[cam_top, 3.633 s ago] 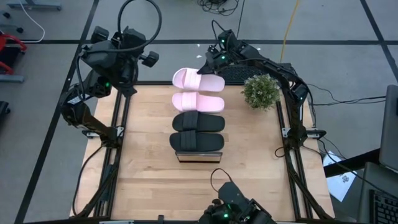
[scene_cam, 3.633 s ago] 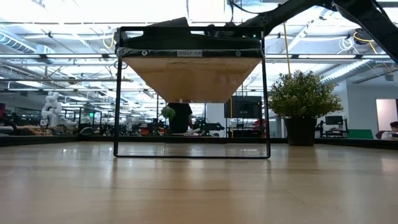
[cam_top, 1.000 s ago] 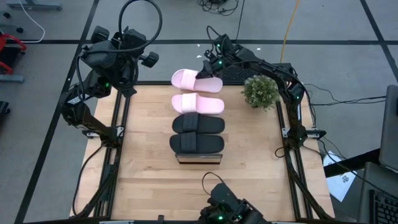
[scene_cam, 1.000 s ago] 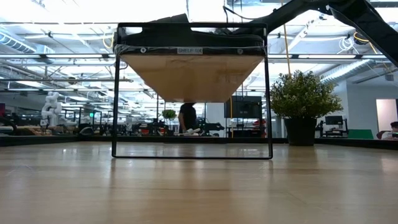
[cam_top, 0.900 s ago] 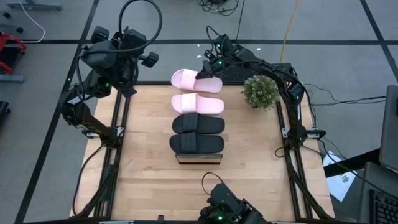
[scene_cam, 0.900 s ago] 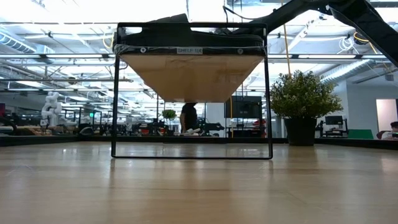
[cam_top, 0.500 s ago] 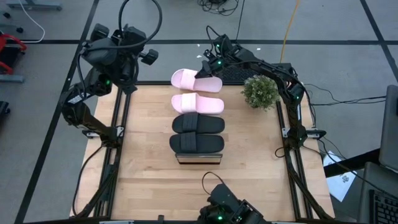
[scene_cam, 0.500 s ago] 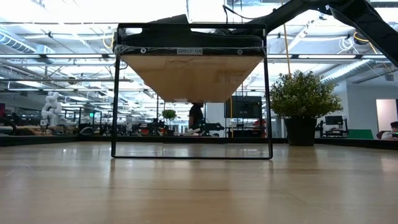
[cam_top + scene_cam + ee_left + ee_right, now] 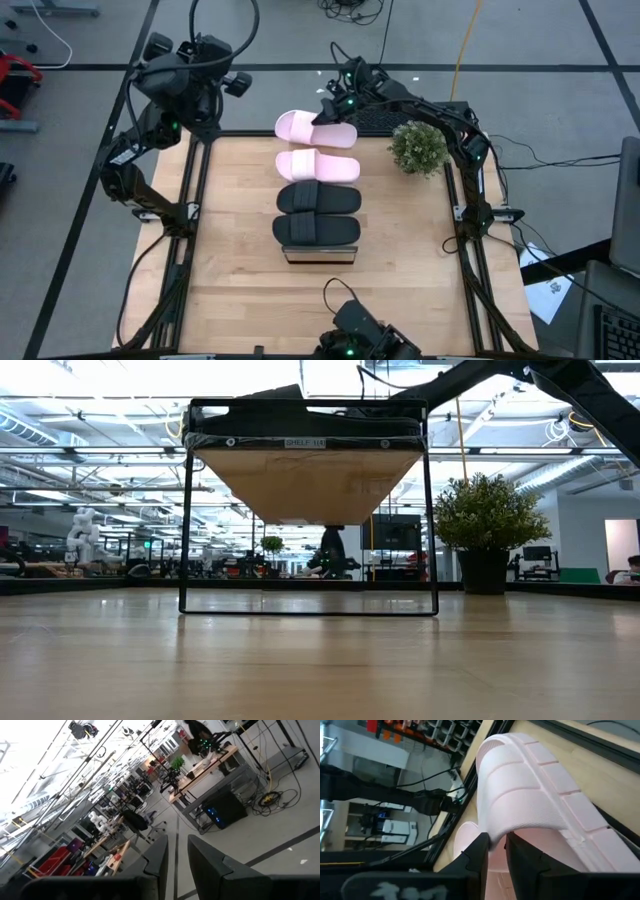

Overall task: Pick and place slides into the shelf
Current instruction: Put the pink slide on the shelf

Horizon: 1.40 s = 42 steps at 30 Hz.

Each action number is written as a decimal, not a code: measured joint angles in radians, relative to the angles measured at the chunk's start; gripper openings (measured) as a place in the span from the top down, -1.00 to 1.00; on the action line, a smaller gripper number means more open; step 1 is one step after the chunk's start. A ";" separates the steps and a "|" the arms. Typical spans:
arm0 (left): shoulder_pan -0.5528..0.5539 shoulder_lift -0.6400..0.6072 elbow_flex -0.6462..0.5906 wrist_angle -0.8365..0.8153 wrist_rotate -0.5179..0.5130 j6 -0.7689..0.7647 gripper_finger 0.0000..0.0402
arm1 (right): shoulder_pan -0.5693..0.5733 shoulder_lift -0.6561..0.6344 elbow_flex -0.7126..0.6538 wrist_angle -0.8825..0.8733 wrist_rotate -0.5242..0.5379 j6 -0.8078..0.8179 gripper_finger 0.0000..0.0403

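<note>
**High view: right tool pinching far pink slide at its strap edge**

High view: four slides in a row on the shelf [image 9: 318, 256]. Order going away from the right tool [image 9: 327, 112]: far pink slide [image 9: 305, 127], near pink slide [image 9: 318, 166], then the two black slides [image 9: 318, 198] and [image 9: 316, 230].

Right wrist view: right tool [image 9: 496, 849] is nearly closed at the strap's edge on the far pink slide [image 9: 540, 800]. Ribbed strap arches just ahead of the tool. That slide hangs partly past the shelf's far end and sits skewed to its neighbour.

Handling, my read:
- Foam-type moulding, light. Weight is no issue.
- Sole flexes, so an end-edge pinch lets the rest droop and swing.
- Matte ribbed surface should grip fine, low slip risk.
- Not fragile, firm squeeze OK.
- Good hold: the strap arch or the sole's side at mid-length, close to the balance point.

Left tool [image 9: 200, 100] is parked off the worktop's far corner, well apart from the slides. Left wrist view shows its fingers [image 9: 159, 857] close together, narrow gap, holding nothing.

Low view: the shelf frame and plank underside show, with a dark slide on top, a potted plant [image 9: 487, 520] beside it and the right arm.
</note>
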 joint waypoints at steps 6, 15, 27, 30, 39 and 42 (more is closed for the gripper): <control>0.018 0.000 0.000 0.000 0.000 0.000 0.60 | 0.006 -0.001 0.000 0.000 0.021 0.011 0.74; 0.034 0.000 0.000 0.000 0.051 -0.006 0.60 | 0.006 -0.001 0.000 0.000 0.009 0.021 0.96; 0.069 0.000 0.000 0.000 0.063 -0.010 0.60 | -0.005 -0.001 0.000 0.027 -0.141 0.065 0.99; 0.074 0.000 0.000 0.000 0.061 -0.010 0.60 | -0.009 -0.001 -0.001 0.026 -0.171 0.065 0.99; 0.078 0.000 0.000 0.000 0.061 -0.013 0.60 | -0.037 -0.008 -0.001 -0.016 -0.221 0.037 1.00; 0.078 0.000 0.000 0.000 0.062 -0.026 0.60 | -0.041 -0.010 -0.001 -0.037 -0.243 0.021 1.00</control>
